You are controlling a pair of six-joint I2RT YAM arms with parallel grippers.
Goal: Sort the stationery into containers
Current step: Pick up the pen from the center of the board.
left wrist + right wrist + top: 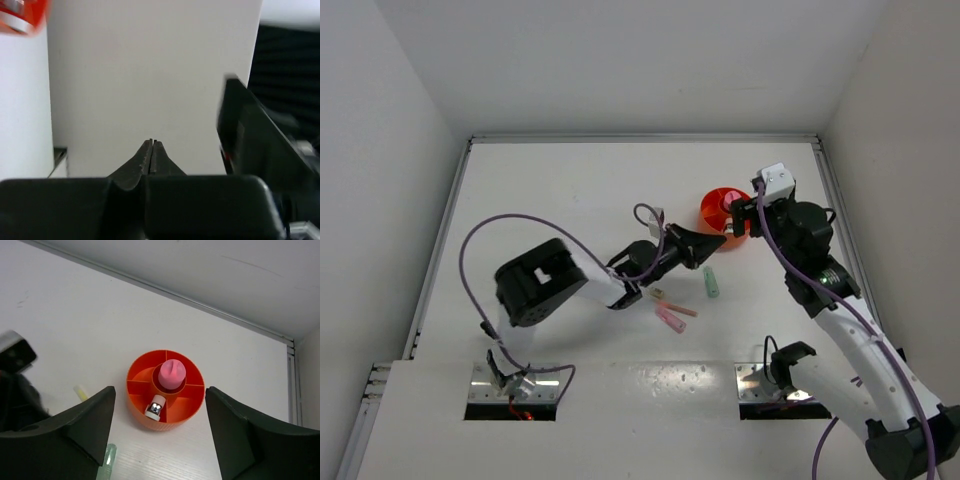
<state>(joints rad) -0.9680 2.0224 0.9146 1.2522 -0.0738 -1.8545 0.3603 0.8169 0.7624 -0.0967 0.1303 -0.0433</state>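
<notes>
The orange bowl [723,211] with inner dividers stands right of centre, toward the back of the table. In the right wrist view the bowl [142,412] holds a chunky pink tube [172,373] in its centre cup and a white block with a metal end [156,407] in a front compartment. My right gripper [160,391] hovers above the bowl, open and empty; it also shows in the top view [742,214]. My left gripper [716,243] is shut and empty just left of the bowl, its jaws pressed together in the left wrist view [152,142]. A mint-green pen [711,282], a pink pen [670,319] and a tan stick [674,305] lie on the table.
A pale-yellow stick [81,391] lies left of the bowl, close to the left arm [17,395], with the mint pen [109,460] nearer. The bowl's edge [22,15] and the right arm [260,145] show in the left wrist view. The right wall [895,150] is close.
</notes>
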